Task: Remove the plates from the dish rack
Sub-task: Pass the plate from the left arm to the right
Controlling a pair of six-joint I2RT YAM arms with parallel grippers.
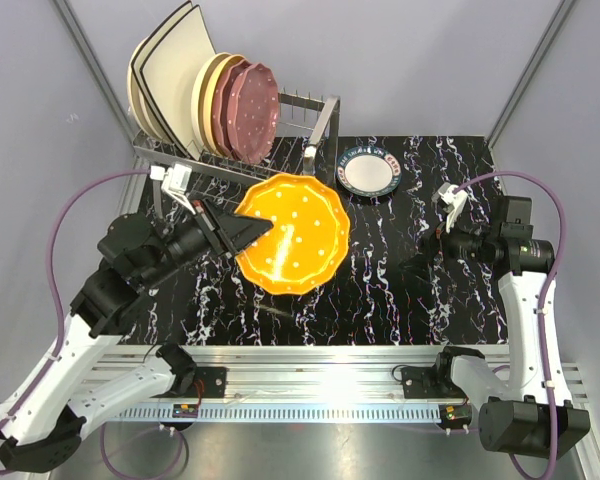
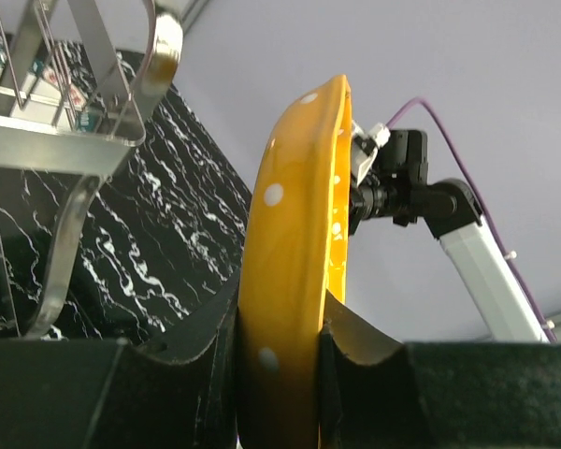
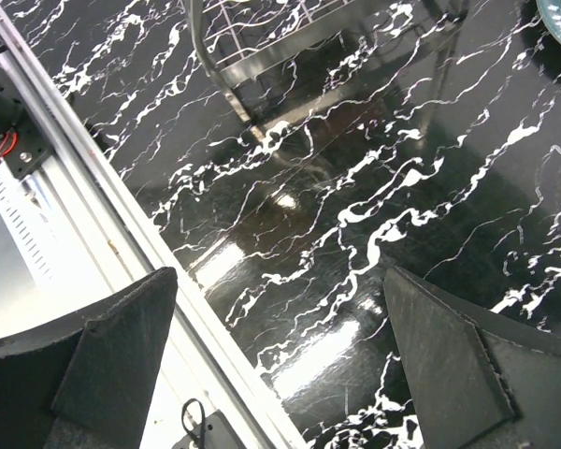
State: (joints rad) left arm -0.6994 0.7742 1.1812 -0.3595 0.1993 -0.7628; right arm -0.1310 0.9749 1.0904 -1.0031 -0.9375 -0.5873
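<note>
The left pincer (image 1: 246, 229) is clamped on the rim of 1 orange scalloped plate (image 1: 300, 240) with white dots, which is held over the black marbled table (image 1: 400, 290) just in front of the dish rack (image 1: 310, 105); the right pincer (image 3: 276, 281) is spread wide over the tabletop at the right with nothing between its fingers. At the rack's left end, at least 2 cream square plates (image 1: 170, 75), 2 yellowish round plates (image 1: 212, 90) and 1 maroon scalloped plate (image 1: 252, 110) are stood on edge, the exact counts being hidden by overlap. 1 white patterned-rim plate (image 1: 368, 172) is laid flat right of the rack, well apart from both pincers.
</note>
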